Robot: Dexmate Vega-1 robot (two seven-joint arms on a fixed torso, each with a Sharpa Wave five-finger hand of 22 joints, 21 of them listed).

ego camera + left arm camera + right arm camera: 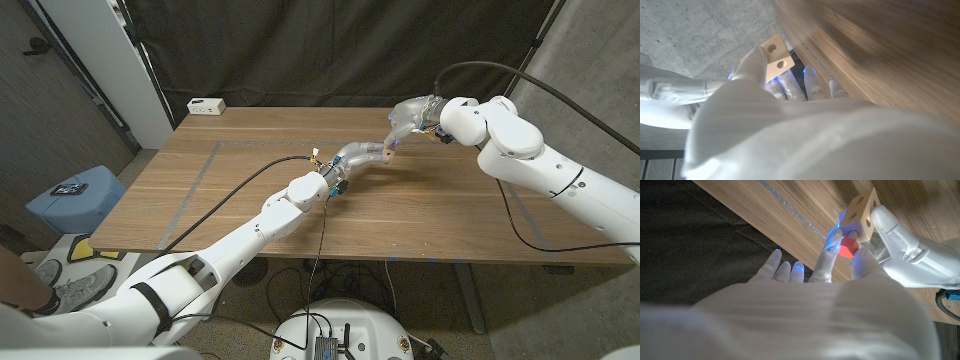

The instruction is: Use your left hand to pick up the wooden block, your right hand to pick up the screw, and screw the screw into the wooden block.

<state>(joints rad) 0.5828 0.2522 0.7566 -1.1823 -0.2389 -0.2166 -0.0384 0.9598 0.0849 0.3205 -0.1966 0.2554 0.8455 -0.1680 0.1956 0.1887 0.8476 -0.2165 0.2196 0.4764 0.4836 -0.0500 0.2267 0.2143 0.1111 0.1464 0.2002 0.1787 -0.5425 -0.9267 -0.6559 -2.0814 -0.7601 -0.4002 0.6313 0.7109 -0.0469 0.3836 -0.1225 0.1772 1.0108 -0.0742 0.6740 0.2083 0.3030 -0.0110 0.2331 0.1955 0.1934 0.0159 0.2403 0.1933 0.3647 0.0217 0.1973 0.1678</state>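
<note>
Above the middle of the worktop (420,215), head view: the left hand (352,160) and right hand (408,120) meet in the air, the wooden block (386,152) between them. The left arm reaches in from the near left corner, the right arm from the right edge. Bare wood lies all round the block, with a white box (206,105) well apart at the far left corner and dark curtain beyond the far edge.

Left wrist view: the left hand (775,80) grips the wooden block (776,62), thumb along one face, fingers curled behind; two round holes show in the block, which is held clear of the worktop's (880,50) edge.

Right wrist view: the right hand (840,260) pinches the screw (847,246), red-headed, between thumb and a fingertip, its tip against a hole of the wooden block (862,212). The remaining fingers are spread. The left hand (900,240) holds the block from the opposite side.
</note>
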